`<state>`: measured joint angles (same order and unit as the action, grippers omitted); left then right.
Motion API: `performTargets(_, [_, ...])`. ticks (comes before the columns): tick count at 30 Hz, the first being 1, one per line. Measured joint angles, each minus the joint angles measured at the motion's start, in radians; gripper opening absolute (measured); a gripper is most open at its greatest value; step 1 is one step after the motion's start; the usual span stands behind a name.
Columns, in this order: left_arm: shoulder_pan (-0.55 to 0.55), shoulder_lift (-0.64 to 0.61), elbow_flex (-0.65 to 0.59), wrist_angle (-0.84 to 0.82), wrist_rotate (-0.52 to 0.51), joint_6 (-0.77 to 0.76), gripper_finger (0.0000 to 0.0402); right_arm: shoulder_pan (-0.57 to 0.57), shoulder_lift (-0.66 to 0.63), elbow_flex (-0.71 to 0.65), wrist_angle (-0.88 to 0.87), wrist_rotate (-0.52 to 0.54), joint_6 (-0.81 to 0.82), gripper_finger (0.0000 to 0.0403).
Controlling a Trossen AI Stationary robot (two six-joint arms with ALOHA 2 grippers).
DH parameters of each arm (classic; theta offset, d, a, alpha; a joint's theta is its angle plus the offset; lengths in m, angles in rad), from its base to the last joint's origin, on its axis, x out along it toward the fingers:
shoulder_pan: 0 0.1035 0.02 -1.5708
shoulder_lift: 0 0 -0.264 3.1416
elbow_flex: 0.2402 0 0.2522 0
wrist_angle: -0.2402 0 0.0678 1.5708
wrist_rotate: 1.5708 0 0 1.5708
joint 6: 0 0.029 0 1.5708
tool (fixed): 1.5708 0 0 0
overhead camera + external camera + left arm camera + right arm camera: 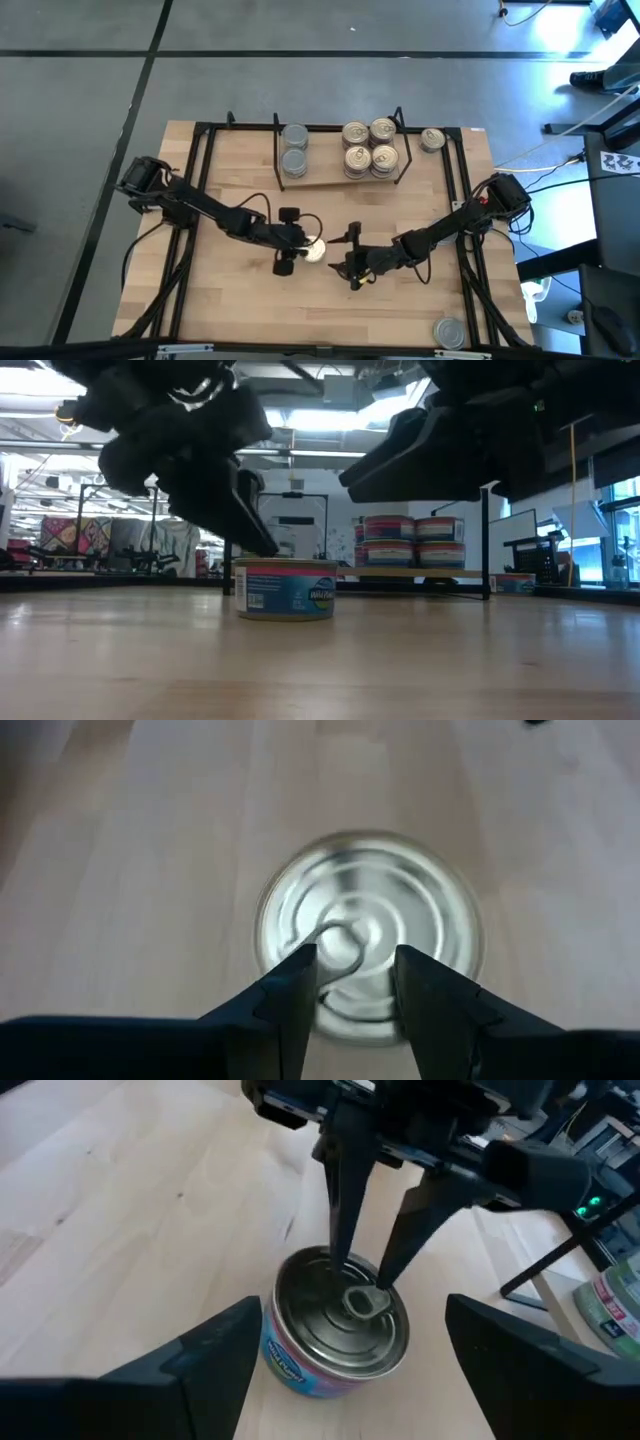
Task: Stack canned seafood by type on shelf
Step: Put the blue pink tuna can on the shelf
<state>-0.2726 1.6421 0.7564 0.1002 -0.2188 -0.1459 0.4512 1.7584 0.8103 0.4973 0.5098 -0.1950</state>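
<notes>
A tin (330, 1342) with a blue and pink label and a silver pull-ring lid stands upright on the table's middle. My left gripper (362, 1270) slants down onto its lid, fingers a little apart, the pull ring (340, 942) showing between their tips. My right gripper (350, 1315) hangs open just right of the tin, raised off the table (380, 470), with one finger on each side and clear of it. The shelf (340, 177) at the far edge carries silver-topped tins (294, 150) on its left and gold-lidded tins (368, 146) on its right. My left gripper comes at the tin from the table's left, slanting downward. Its fingertips (338, 1260) stand at the lid's middle (370, 920), on either side of the pull ring. I cannot tell whether they touch the lid. The tin sits flat on the table.
One loose tin (432, 139) lies to the right of the shelf at the far edge, another (450, 332) at the near right corner. Black frame rails (196, 180) run along the table's sides. Bare wood lies between the central tin and the shelf.
</notes>
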Motion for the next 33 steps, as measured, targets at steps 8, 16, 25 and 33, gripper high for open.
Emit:
performTargets(8, [-0.017, -0.002, -0.044, 0.075, 0.0, 0.01, 0.0136, 0.0, 0.0, 0.004, -0.005, -0.007, -0.006, 0.0314])
performTargets(16, [-0.023, -0.003, -0.151, 0.24, -0.001, -0.028, 0.0136, -0.011, 0.041, 0.013, 0.013, -0.071, -0.13, 0.0314])
performTargets(25, [-0.02, -0.006, -0.28, 0.46, -0.009, -0.06, 0.0136, -0.022, 0.167, 0.138, -0.12, -0.055, -0.358, 0.0314])
performTargets(33, [-0.02, -0.006, -0.343, 0.559, -0.014, -0.097, 0.0136, -0.047, 0.272, 0.263, -0.241, 0.039, -0.462, 0.0314])
